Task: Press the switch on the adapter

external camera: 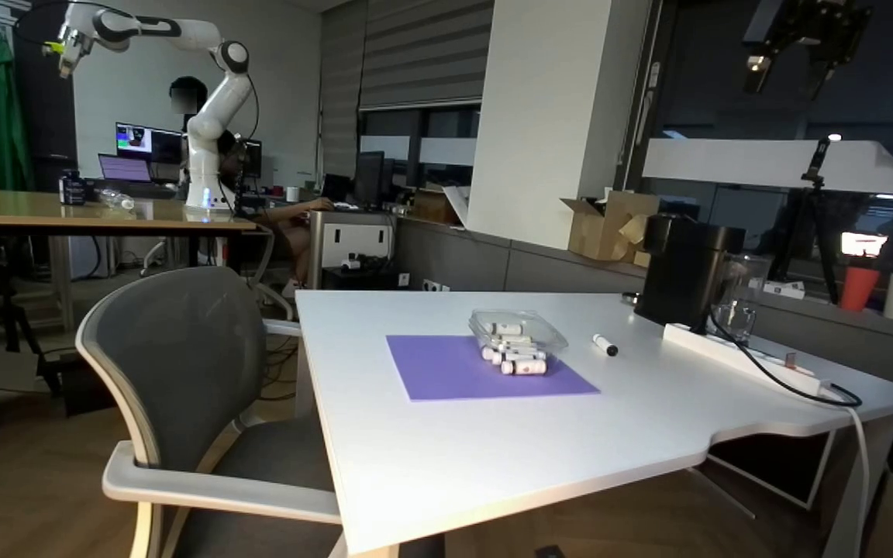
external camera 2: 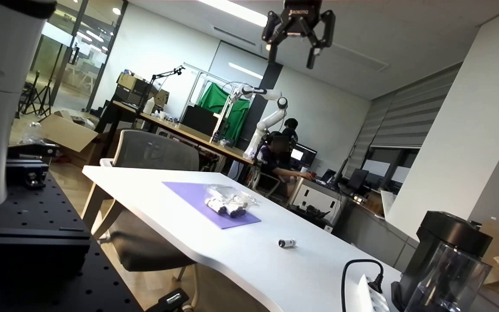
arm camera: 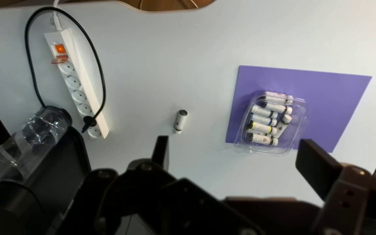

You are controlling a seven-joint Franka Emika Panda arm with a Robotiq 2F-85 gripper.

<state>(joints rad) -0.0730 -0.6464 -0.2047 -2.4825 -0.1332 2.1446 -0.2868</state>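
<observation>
The adapter is a long white power strip (arm camera: 83,76) at the left in the wrist view, lying on the white table. It also shows in both exterior views (external camera: 741,361) (external camera 2: 365,297). Its switch (arm camera: 60,48) glows orange near the end with the white cord. A reddish clear flap (arm camera: 60,59) stands up beside the switch. A black cable (arm camera: 100,62) is plugged in at the far end and loops around the strip. My gripper (arm camera: 233,142) is open and empty, high above the table in both exterior views (external camera: 784,89) (external camera 2: 291,64), away from the strip.
A black machine (arm camera: 60,169) with a clear jug (arm camera: 28,147) stands beside the strip. A small white tube (arm camera: 180,121) lies mid-table. A clear tray (arm camera: 292,137) with several tubes sits on a purple sheet (arm camera: 335,98). A grey chair (external camera: 183,372) stands at the table's side.
</observation>
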